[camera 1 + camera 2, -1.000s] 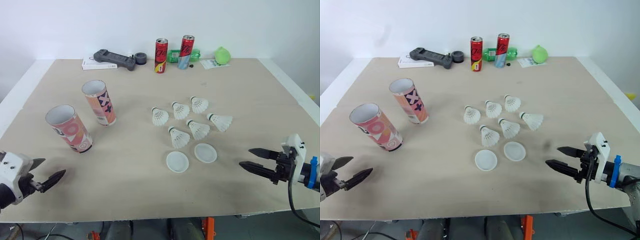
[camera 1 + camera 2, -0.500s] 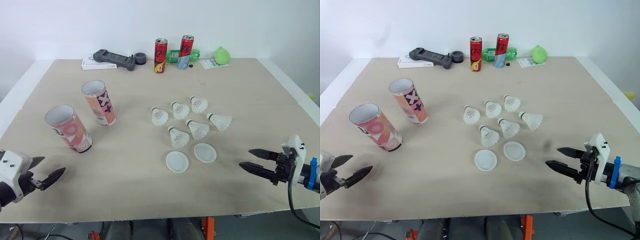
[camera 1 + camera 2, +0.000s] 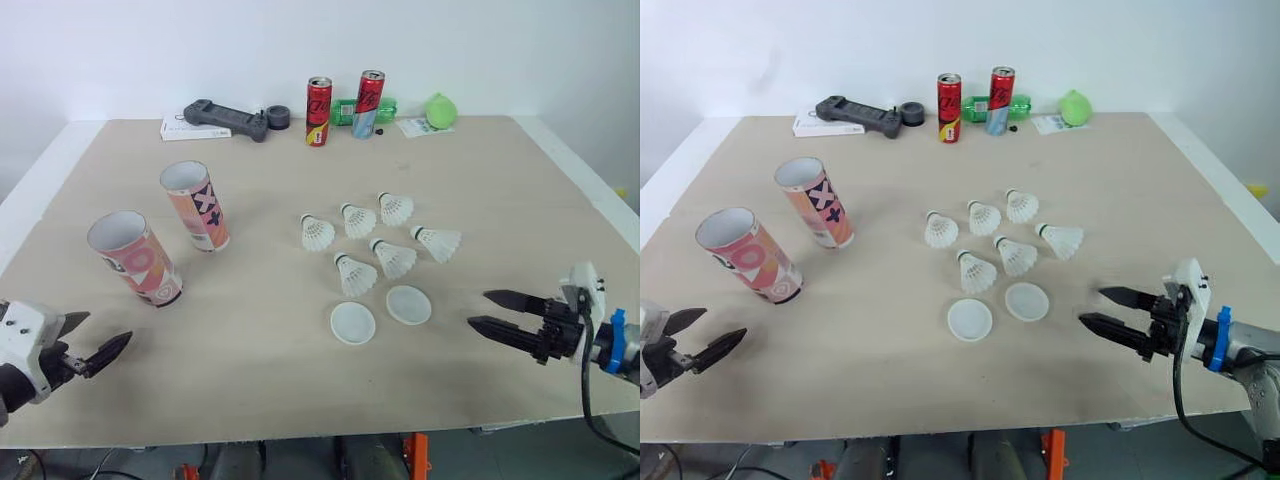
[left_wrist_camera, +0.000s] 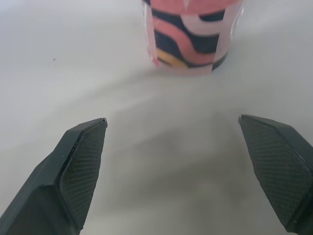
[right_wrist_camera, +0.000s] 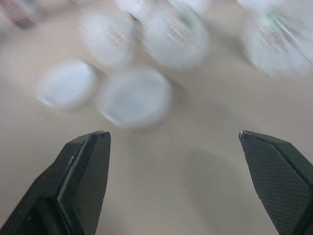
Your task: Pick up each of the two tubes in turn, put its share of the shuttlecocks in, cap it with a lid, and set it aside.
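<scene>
On the left half of the table [image 3: 500,180] the two tubes stand on end with their mouths open: the near tube [image 3: 135,258] well back from the front edge, the far tube [image 3: 196,205] just behind it and a little to its right. Both look empty, and nothing is capped yet. The left pincer [image 3: 108,328] hangs low in front of the near tube, its fingers spread wide and holding nothing. The right pincer [image 3: 478,308] is likewise spread and empty, pointing across the table toward the two lids [image 3: 353,322] that lie flat beside each other. The six shuttlecocks [image 3: 397,259] sit in a tight cluster just behind them.

The main risk, as I judge it, is the left pincer nudging the near tube before closing. A light, empty tube would probably tip and roll. Squeezing hard could dent its thin wall. On the right, a sweep into the cluster could scatter neighbours or crush feathers. The lids lie flush, so fingertips may skid over them; the right wrist view is too blurred to tell whether they touch.
</scene>
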